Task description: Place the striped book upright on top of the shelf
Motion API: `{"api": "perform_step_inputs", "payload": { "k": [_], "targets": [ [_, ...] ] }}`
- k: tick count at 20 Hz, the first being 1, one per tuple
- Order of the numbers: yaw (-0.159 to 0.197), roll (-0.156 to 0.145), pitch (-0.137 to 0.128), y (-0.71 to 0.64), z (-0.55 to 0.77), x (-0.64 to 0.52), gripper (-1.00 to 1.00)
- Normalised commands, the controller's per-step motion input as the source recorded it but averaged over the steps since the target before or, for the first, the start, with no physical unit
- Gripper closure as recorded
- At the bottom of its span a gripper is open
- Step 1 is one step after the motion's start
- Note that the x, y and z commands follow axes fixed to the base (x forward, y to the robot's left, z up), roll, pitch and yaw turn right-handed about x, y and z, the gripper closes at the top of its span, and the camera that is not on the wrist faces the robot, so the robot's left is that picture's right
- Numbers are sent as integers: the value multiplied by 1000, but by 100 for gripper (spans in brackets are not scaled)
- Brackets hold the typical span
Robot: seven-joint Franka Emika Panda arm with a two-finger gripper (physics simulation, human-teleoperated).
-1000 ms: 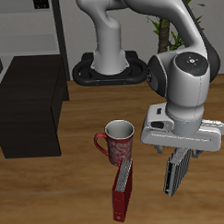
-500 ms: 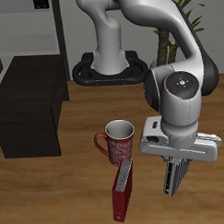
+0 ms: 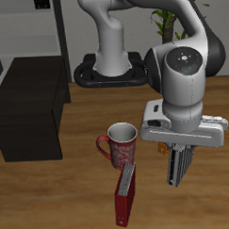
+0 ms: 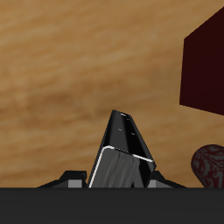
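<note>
My gripper (image 3: 175, 150) is shut on the striped book (image 3: 179, 166), which hangs on end below the fingers, just above the wooden table near its front edge. In the wrist view the striped book (image 4: 122, 154) runs straight out from the jaws over the table. The shelf (image 3: 31, 106), a large black cabinet with a flat top, stands well apart on the other side of the table, beyond the mug.
A red patterned mug (image 3: 121, 144) stands beside the held book; it also shows in the wrist view (image 4: 210, 166). A dark red book (image 3: 122, 196) stands upright by the mug, and shows in the wrist view (image 4: 206, 70). A grey metal rack (image 3: 28, 26) stands behind the shelf.
The gripper has risen a little with the striped book in it, and the wrist has turned slightly. The mug and the dark red book have not moved.
</note>
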Motion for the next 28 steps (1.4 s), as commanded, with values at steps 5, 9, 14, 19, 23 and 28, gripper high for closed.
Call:
{"api": "perform_step_inputs", "payload": {
  "k": [5, 9, 14, 19, 23, 28],
  "targets": [
    [78, 72, 6, -104, 729, -270, 100],
    [80, 90, 48, -379, 815, -448, 100],
    [49, 48, 44, -409, 546, -393, 100],
    [30, -14, 20, -726, 628, -507, 100],
    [-9, -10, 2, -324, 285, -209, 100],
    [9, -37, -45, -612, 457, -342, 100]
  ]
}}
